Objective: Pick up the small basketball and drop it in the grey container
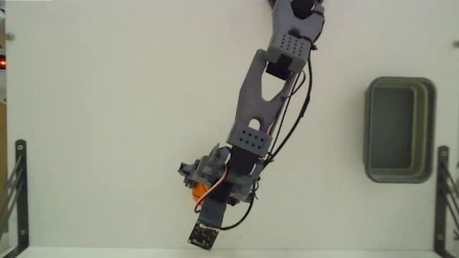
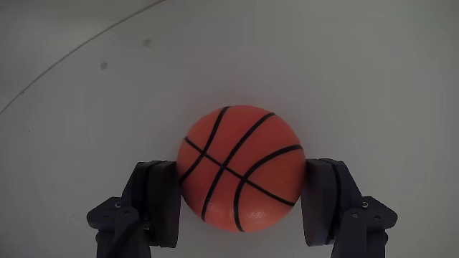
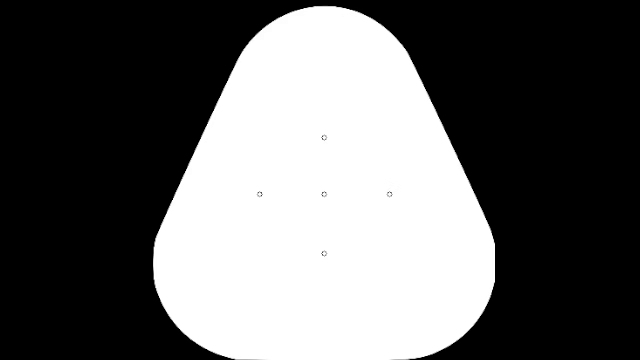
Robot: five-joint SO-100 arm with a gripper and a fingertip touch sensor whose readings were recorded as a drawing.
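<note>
The small basketball (image 2: pixel 240 168) sits between the fingers (image 2: pixel 159 204) in the wrist view, both pads still open at its sides, so we judge the grasp step not yet done. In the fixed view the ball (image 1: pixel 199 190) lies under the gripper (image 1: pixel 203 193) at about 6 o'clock on the desk (image 1: pixel 107 107), while the grey container (image 1: pixel 399 130) waits well apart at 3 o'clock. Next we expect the fingers to close, then a lift, then a carry toward that tub.
</note>
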